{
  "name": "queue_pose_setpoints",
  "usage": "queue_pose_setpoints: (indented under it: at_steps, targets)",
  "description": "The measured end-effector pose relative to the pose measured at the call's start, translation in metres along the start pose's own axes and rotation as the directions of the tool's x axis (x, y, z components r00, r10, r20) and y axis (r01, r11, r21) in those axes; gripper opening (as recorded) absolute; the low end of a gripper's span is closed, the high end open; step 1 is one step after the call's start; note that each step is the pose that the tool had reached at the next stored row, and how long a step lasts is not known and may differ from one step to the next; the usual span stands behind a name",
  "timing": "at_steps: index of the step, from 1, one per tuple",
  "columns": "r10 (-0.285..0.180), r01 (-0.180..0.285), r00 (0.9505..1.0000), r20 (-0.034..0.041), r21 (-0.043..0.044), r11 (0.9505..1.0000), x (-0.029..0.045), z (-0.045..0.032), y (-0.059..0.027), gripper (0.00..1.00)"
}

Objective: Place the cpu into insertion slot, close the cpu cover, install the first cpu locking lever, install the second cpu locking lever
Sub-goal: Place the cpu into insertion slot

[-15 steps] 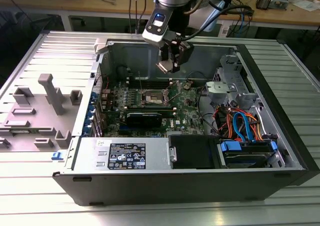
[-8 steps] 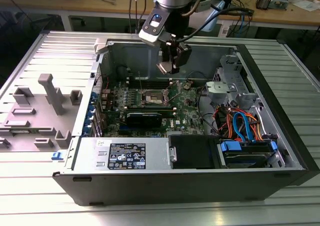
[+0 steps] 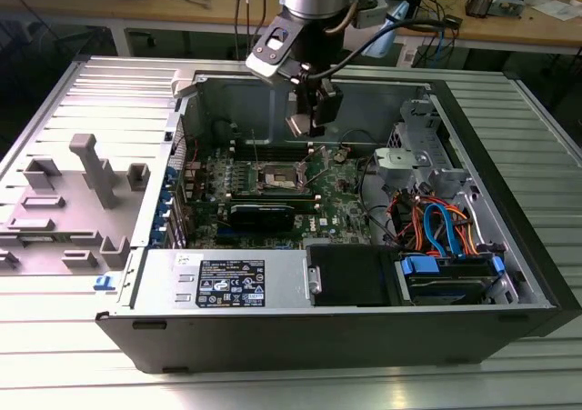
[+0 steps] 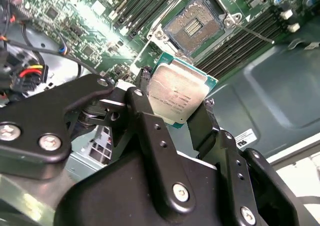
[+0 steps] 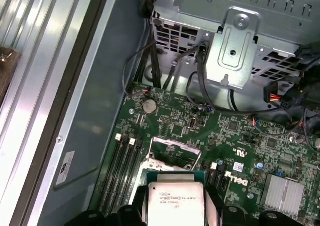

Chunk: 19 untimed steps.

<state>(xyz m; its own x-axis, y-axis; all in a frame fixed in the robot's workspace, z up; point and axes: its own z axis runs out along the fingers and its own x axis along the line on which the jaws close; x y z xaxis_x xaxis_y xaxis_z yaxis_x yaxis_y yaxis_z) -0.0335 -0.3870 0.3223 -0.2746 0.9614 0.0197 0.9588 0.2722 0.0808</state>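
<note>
Silver-grey cpu sits pinched edge to edge between my black fingers, clear of the green motherboard. Second wrist view shows me the insertion slot uncovered and bare. Exterior view puts the fingers at its 1 o'clock.

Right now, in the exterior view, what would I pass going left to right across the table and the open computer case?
grey plastic fixture → insertion slot → silver drive cage → black case rim
</note>
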Motion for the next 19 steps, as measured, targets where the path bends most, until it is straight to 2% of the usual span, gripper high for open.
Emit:
queue_pose_setpoints:
  at_steps: [3,7,14,16,19]
  targets:
    - [0.049,-0.049,0.9988,0.0036,0.0006,0.9988,0.0000,0.0019,-0.0001,0.55]
    - [0.111,-0.111,0.9938,0.0078,0.0022,0.9938,-0.0001,0.0048,-0.0004,0.55]
    - [0.213,-0.213,0.9770,0.0143,0.0124,0.9770,-0.0002,0.0105,-0.0009,0.55]
    - [0.252,-0.253,0.9675,0.0175,0.0183,0.9674,-0.0003,0.0131,-0.0010,0.55]
    - [0.264,-0.265,0.9643,0.0180,0.0457,0.9632,-0.0004,0.0150,-0.0007,0.55]
